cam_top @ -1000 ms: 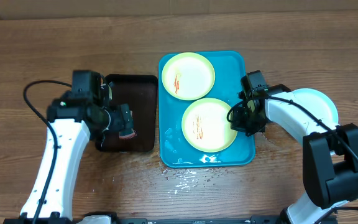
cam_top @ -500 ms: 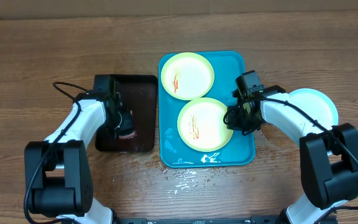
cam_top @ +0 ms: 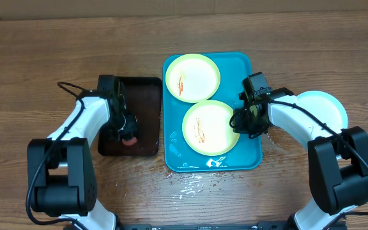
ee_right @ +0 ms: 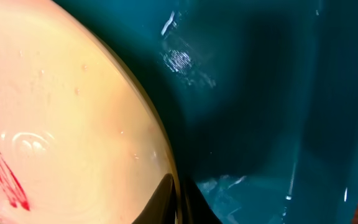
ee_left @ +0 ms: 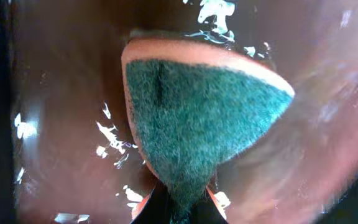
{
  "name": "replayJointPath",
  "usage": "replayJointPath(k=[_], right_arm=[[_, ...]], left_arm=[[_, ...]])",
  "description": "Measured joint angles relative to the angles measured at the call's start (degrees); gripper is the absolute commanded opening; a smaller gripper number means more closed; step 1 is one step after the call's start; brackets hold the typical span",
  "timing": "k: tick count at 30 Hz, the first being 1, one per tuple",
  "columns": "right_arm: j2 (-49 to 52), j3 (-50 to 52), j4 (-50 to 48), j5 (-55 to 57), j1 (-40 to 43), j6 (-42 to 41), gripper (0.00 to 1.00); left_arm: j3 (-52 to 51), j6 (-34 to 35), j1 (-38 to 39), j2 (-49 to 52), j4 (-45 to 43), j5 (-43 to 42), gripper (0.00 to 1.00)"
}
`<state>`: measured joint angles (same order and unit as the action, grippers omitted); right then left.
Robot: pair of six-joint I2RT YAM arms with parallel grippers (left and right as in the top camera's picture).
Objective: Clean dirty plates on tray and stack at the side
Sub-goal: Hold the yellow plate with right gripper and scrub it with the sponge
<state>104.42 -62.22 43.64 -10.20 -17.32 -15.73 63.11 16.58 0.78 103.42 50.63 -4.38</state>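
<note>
Displacement is noted on the tray [cam_top: 238, 67], where the near plate [cam_top: 209, 126], its right rim pinched by the right gripper [ee_right: 180, 198], has been drawn slightly left. The sponge [ee_left: 197, 118], clamped in the left gripper [ee_left: 178, 208], has been moved toward the near end of the wet dark tray [cam_top: 145, 102], so wetting is judged under way and scrubbing not yet begun. The third plate [cam_top: 331, 105], right of the tray, is partly covered by the right arm [cam_top: 299, 118], and both grippers are largely cropped in the wrist views.

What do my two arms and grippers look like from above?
Both match: the left arm and right arm have smooth white link shells, black joint housings and blocky black bases. A thin black cable runs along each. The left gripper and right gripper are black. No markings are visible.
</note>
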Motion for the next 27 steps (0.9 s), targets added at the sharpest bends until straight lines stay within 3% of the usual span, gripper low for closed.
replayJointPath(k=[3,5,11,17,27], right_arm=[[0.2,0.0,-1.9,0.7,0.0,3.6,0.16],[0.2,0.0,-2.4,1.0,0.0,6.1,0.05],[0.2,0.0,-2.6,1.1,0.0,8.2,0.04],[0.2,0.0,-2.6,0.7,0.0,5.2,0.04],[0.2,0.0,-2.6,0.5,0.0,4.1,0.04]], left_arm=[[5.0,-0.2,0.3,0.5,6.3,0.2,0.04],[10.0,-0.5,1.2,0.7,10.0,0.2,0.04],[20.6,-0.9,6.0,0.7,15.4,-0.6,0.04],[21.9,1.3,13.3,0.7,11.1,-8.1,0.04],[22.4,13.5,28.7,5.5,0.8,-12.2,0.04]])
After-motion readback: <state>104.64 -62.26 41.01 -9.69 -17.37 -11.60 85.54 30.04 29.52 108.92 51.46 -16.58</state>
